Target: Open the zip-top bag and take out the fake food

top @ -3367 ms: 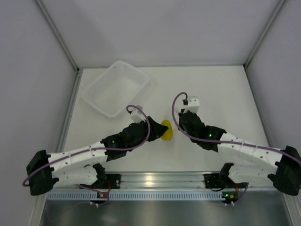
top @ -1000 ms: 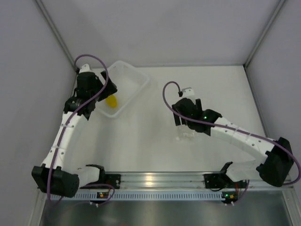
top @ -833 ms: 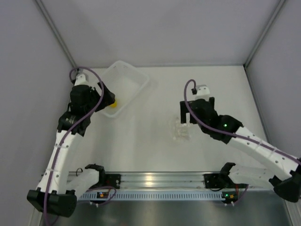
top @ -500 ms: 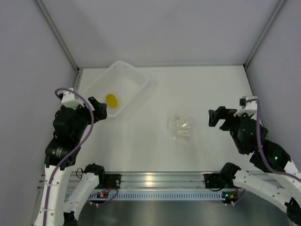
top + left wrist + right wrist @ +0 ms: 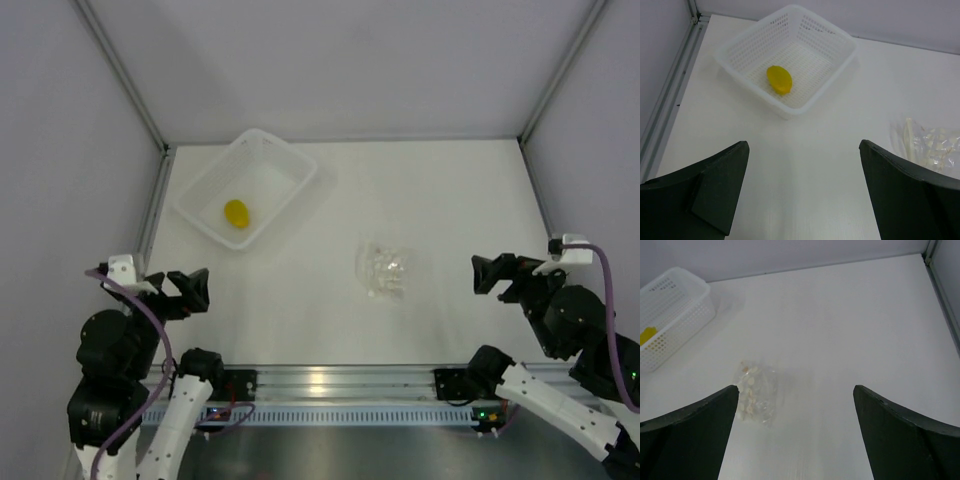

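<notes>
The zip-top bag (image 5: pixel 385 270) lies crumpled on the white table, right of centre, with no gripper touching it. It also shows in the left wrist view as the bag (image 5: pixel 932 147) at the right edge, and in the right wrist view as the bag (image 5: pixel 757 395) beside the left finger. The yellow fake food (image 5: pixel 236 212) rests inside the white basket (image 5: pixel 308 178); the left wrist view shows the food (image 5: pixel 779 79) there too. My left gripper (image 5: pixel 185 290) is open and empty at the near left. My right gripper (image 5: pixel 495 272) is open and empty at the near right.
The basket (image 5: pixel 850 44) stands at the far left of the table, seen as a basket (image 5: pixel 695 300) at the left edge of the right wrist view. Metal frame posts and grey walls border the table on the left, right and far sides.
Both arms have pulled back to the near edge. The right gripper opened wide and left the bag on the table. The left arm withdrew from the basket, where the food stays.
</notes>
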`<move>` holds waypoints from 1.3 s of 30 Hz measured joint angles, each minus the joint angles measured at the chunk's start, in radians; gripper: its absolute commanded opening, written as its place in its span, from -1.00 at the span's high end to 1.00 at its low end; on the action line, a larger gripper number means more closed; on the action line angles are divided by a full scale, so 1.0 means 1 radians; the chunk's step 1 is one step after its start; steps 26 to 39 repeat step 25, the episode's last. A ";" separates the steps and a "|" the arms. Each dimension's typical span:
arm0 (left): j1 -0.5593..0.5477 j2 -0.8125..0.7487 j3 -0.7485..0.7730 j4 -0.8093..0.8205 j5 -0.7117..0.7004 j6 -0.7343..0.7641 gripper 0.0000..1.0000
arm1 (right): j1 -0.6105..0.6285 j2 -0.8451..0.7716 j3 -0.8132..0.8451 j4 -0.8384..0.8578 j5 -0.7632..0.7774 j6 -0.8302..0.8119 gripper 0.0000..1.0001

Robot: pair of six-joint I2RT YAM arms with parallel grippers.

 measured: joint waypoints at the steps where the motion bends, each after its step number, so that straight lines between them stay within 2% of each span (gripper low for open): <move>1: 0.000 -0.021 0.010 -0.022 0.002 -0.002 -0.96 | 0.000 -0.020 0.000 0.000 -0.005 -0.001 -0.99; 8: 0.000 -0.116 0.050 -0.122 0.027 -0.030 -0.96 | 0.000 -0.047 0.007 -0.018 -0.026 -0.010 -0.99; 25: 0.000 -0.061 0.018 -0.155 0.017 -0.064 -0.96 | 0.000 0.029 0.007 -0.021 -0.026 -0.031 -0.99; 39: 0.000 -0.061 0.018 -0.155 0.017 -0.064 -0.96 | 0.000 0.029 0.007 -0.021 -0.026 -0.031 -0.99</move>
